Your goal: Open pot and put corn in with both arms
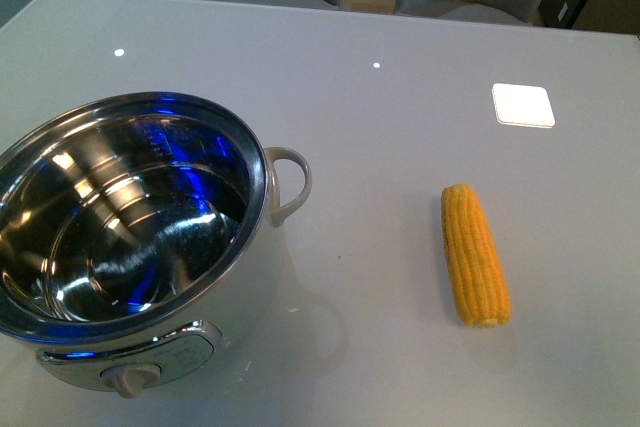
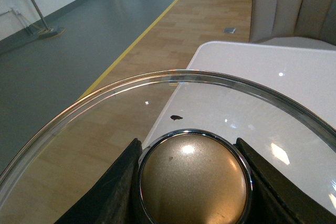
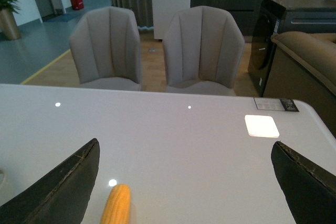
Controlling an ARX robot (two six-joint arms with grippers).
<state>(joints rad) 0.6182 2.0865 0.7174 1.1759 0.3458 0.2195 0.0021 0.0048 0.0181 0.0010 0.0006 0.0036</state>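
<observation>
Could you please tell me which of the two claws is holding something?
The left claw, shut on the glass lid's knob; the right claw is open and empty.

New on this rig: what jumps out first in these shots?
The large round shiny steel pot stands open at the left of the grey table, blue light glinting inside. A yellow-orange corn cob lies alone to its right, near the open right tool. The left tool grips a clear glass lid by its bronze knob, above the table's edge.
</observation>
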